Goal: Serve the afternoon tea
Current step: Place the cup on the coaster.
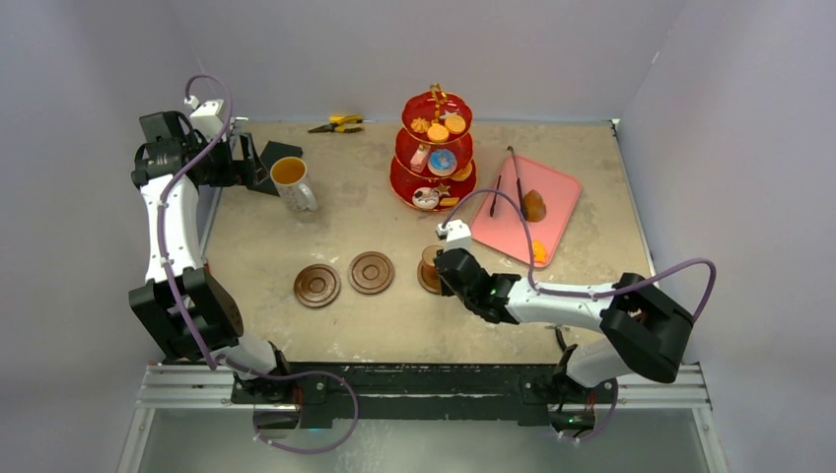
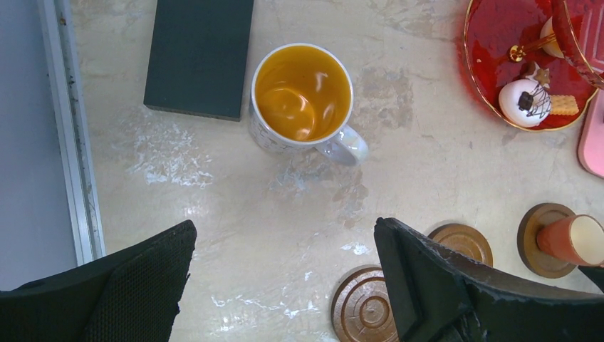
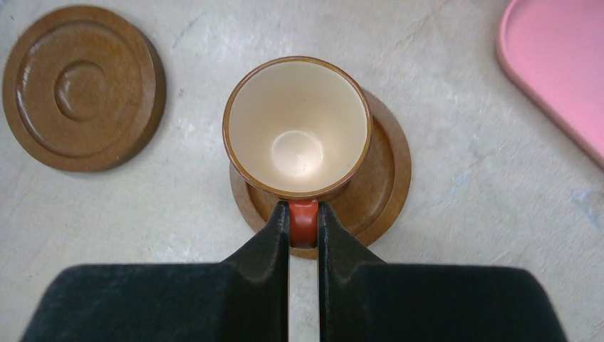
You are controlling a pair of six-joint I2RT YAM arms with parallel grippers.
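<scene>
My left gripper (image 2: 285, 285) stands wide open and empty. The mug (image 2: 303, 96) sits straight ahead of its jaws, handle pointing right, so the left arm is the nearer one. Two bare saucers (image 1: 316, 285) lie between the arms. My right gripper (image 3: 303, 222) is clamped on the handle of the cup (image 3: 298, 128), which sits on the third saucer (image 3: 388, 178).
</scene>
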